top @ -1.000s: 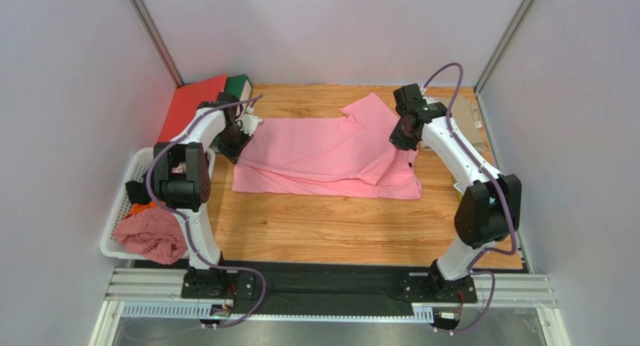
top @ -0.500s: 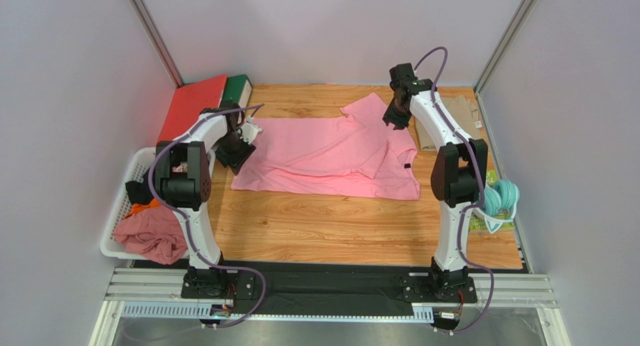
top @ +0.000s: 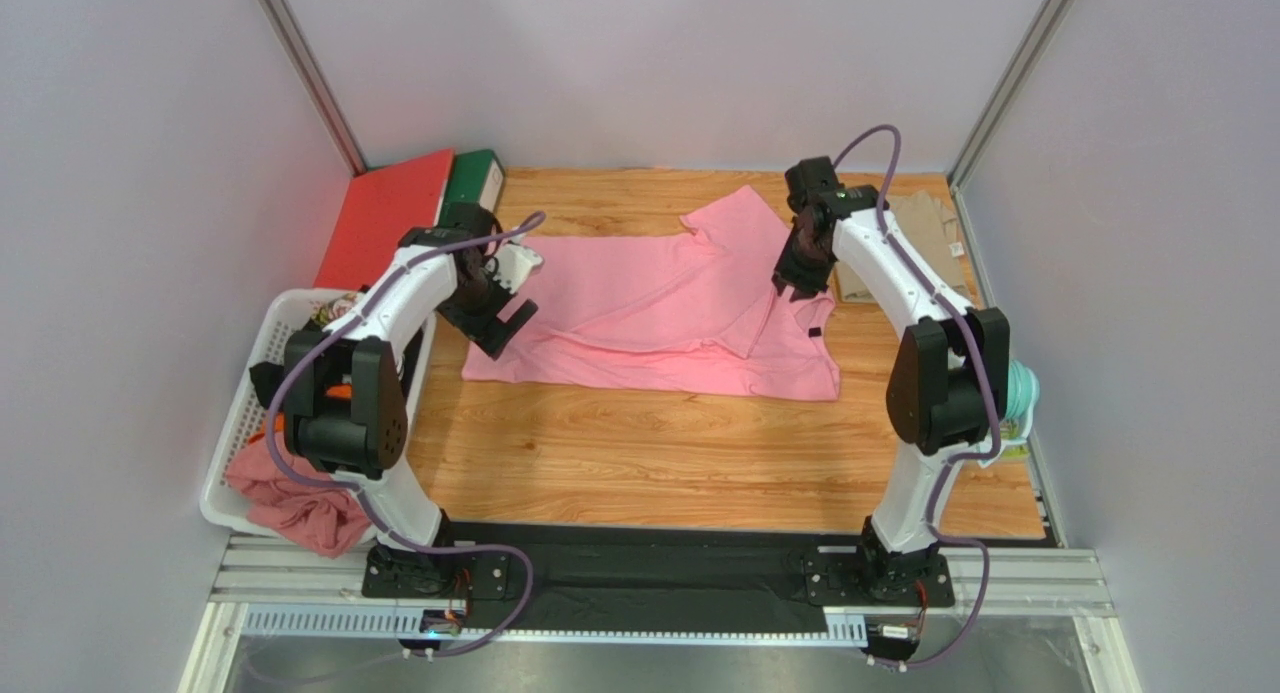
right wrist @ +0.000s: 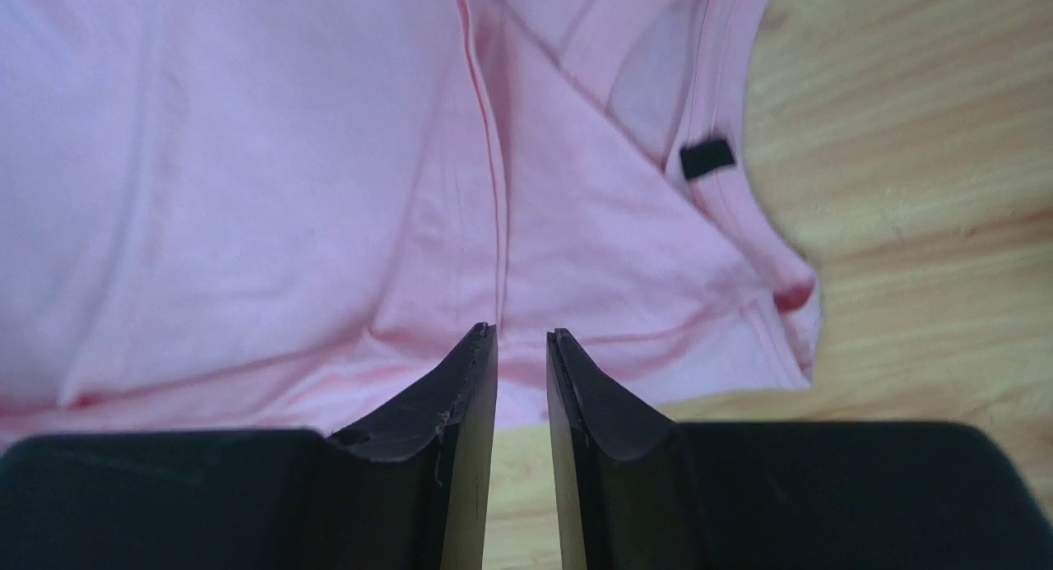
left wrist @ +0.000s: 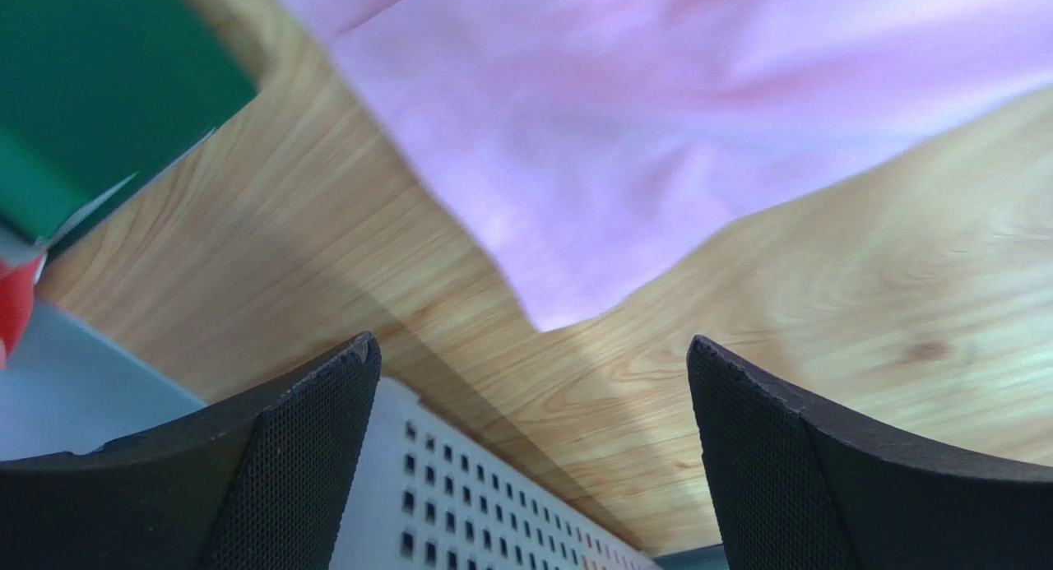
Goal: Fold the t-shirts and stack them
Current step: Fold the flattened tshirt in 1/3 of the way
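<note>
– Left gripper (top: 513, 309), seen from above: where does it stand?
– At the 9 o'clock end of the pink t-shirt (top: 661, 311), beside the hem corner, with its fingers spread and nothing between them. The right gripper (top: 790, 281) hovers at the shirt's 3 o'clock end, near the collar. From up there its jaws cannot be read.

– And the cloth?
– It lies across the far half of the table (top: 676, 453), with at least one layer folded over and one sleeve poking out toward 12 o'clock. The khaki t-shirt (top: 920, 221) lies at 2 o'clock, partly behind the right arm, and whether it is folded cannot be told. More cloth sits in the white basket (top: 238, 408) at 8 o'clock.

– What does the left wrist view show?
– Both fingers are wide apart and empty. The pink corner rests on bare wood at 12 o'clock from them, apart from both. A green folder (left wrist: 87, 89) shows at 10 o'clock.

– And the right wrist view?
– The fingers are almost pressed together with a slim gap between them, pinching nothing. Under them lies a folded-over sleeve edge, and the dark neck label (right wrist: 707, 158) is at 1 o'clock.

– How far along is the task?
– Probably midway through the pink shirt. One fold looks made, while the loose sleeve, the crosswise folds and the stacking all seem left to do.
</note>
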Controlling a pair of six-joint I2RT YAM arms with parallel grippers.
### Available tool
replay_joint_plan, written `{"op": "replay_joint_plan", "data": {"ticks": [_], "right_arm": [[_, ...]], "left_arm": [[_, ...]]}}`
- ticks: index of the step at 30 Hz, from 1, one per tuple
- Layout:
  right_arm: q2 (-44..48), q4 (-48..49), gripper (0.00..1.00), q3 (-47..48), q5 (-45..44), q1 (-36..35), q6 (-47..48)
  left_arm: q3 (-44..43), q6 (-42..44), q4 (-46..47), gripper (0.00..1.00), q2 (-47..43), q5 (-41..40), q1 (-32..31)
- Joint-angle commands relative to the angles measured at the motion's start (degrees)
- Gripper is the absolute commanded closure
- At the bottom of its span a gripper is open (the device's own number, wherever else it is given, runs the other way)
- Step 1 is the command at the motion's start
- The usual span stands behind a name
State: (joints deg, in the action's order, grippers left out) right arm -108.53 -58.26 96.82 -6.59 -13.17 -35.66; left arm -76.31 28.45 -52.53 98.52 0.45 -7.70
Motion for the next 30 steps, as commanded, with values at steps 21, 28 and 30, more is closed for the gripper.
{"op": "replay_joint_plan", "data": {"ticks": [21, 28, 30], "right_arm": [[6.2, 7.4, 0.75, -13.8, 5.0, -3.1, 0.6], [5.7, 9.0, 0.75, -14.2, 5.1, -4.1, 0.7], [5.4, 8.8, 0.75, -14.2, 4.9, -4.5, 0.8]], "left_arm": [[-2.7, 0.8, 0.8, 0.04, 6.7, 4.3, 10.7], [-5.2, -0.2, -1.3, 0.05, 6.0, 10.3, 8.3], [-7.3, -0.4, -1.4, 0.05, 6.2, 12.1, 5.6]]}}
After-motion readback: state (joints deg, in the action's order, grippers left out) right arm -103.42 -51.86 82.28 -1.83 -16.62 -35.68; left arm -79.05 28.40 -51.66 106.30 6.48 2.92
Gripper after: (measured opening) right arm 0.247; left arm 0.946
